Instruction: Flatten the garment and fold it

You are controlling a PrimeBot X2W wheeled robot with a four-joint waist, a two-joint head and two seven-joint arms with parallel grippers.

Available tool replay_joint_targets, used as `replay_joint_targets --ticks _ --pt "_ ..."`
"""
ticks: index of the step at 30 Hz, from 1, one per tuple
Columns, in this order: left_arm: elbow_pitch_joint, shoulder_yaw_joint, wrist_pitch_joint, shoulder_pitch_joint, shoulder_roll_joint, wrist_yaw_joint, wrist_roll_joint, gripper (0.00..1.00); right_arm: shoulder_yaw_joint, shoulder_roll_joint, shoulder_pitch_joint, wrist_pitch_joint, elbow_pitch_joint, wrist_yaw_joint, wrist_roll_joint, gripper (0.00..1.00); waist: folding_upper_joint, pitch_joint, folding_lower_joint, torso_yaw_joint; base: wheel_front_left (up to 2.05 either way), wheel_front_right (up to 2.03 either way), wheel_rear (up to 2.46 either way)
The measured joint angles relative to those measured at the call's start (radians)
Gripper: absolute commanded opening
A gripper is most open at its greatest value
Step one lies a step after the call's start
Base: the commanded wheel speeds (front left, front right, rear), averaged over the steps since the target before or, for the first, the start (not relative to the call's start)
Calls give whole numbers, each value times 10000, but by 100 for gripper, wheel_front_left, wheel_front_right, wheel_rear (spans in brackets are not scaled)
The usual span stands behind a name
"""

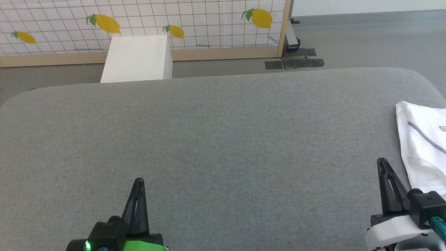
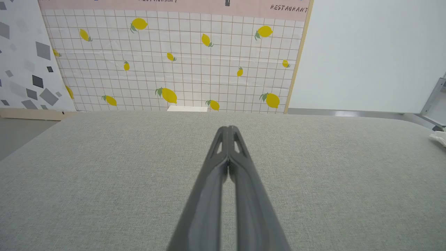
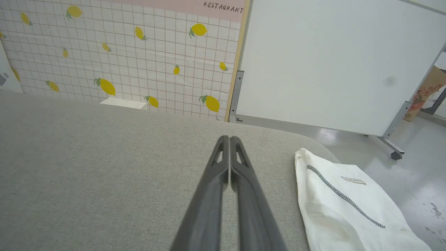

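Note:
The white garment (image 1: 423, 146) lies folded at the right edge of the grey table (image 1: 223, 139), with a dark stitched seam and a small brown-bordered patch on top. In the right wrist view the garment (image 3: 345, 212) lies to the right of the fingers. My right gripper (image 1: 383, 161) is shut and empty, just left of the garment. My left gripper (image 1: 139, 181) is shut and empty near the front edge, far from the garment. Both wrist views show the fingertips pressed together, left gripper (image 2: 228, 128) and right gripper (image 3: 229, 138).
A white box (image 1: 137, 59) stands on the floor behind the table's far edge. Behind it runs a lemon-patterned panel (image 1: 156, 24) with a wooden frame. A white partition on wheels (image 3: 331, 66) stands to the right.

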Motion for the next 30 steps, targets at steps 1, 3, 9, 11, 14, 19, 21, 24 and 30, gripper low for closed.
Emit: replay_joint_targets --ticks 1,3,9,11,14,19,21,24,30 --pt "0 -8 0 0 0 0 0 0 -2 0 0 0 0 0 0 0 0 -1 0 0 0 0 0" --pt "0 -19 2 0 0 0 0 0 -2 0 0 0 0 0 0 0 0 -2 0 2 0 0 0" --pt "59 82 123 -15 -40 -90 48 0 27 0 0 44 23 0 13 0 0 -20 0 9 0 0 0" --pt "75 140 136 -25 -61 -107 94 0 46 0 -2 48 38 0 15 0 0 -25 -1 12 0 0 0" --pt "102 209 219 -35 -94 -188 134 0 81 0 -8 59 63 0 21 0 0 -34 0 15 0 0 0" --pt "150 301 311 -43 -159 -286 207 0 140 0 -26 132 111 0 38 0 0 -49 0 22 0 0 0" --pt "173 347 324 -48 -198 -359 251 0 161 0 -31 134 127 0 52 0 0 -54 0 24 0 0 0" --pt "215 431 410 -66 -267 -391 311 0 184 0 -49 136 151 0 94 0 0 -62 0 27 0 0 0" --pt "290 571 533 -152 -330 -537 531 0 240 0 -114 194 194 0 121 0 0 -79 0 34 0 0 0"
